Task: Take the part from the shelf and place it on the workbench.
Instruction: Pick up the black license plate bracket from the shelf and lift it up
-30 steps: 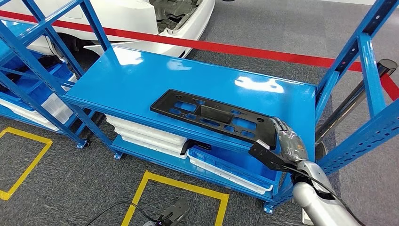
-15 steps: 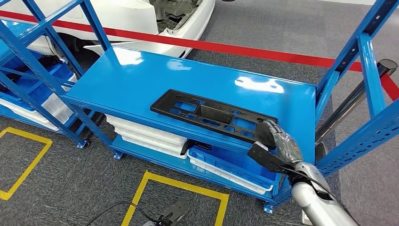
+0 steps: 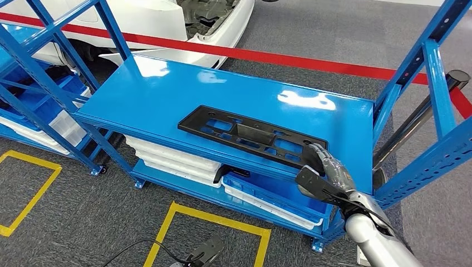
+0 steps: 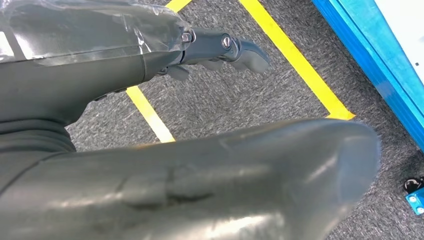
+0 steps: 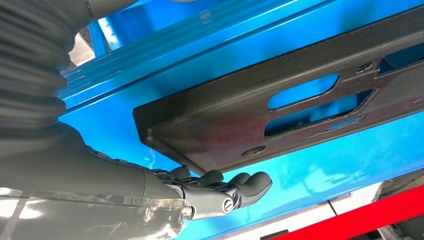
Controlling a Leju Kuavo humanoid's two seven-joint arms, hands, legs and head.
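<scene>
The black part (image 3: 253, 137) lies flat on the blue shelf (image 3: 167, 89), near its front edge. The right hand (image 3: 328, 172) is at the part's right end, fingers (image 5: 240, 182) curled against its edge; whether it grips, I cannot tell. The left hand (image 4: 225, 47) hangs over yellow floor tape (image 4: 295, 55), holding nothing, fingers loosely bent.
</scene>
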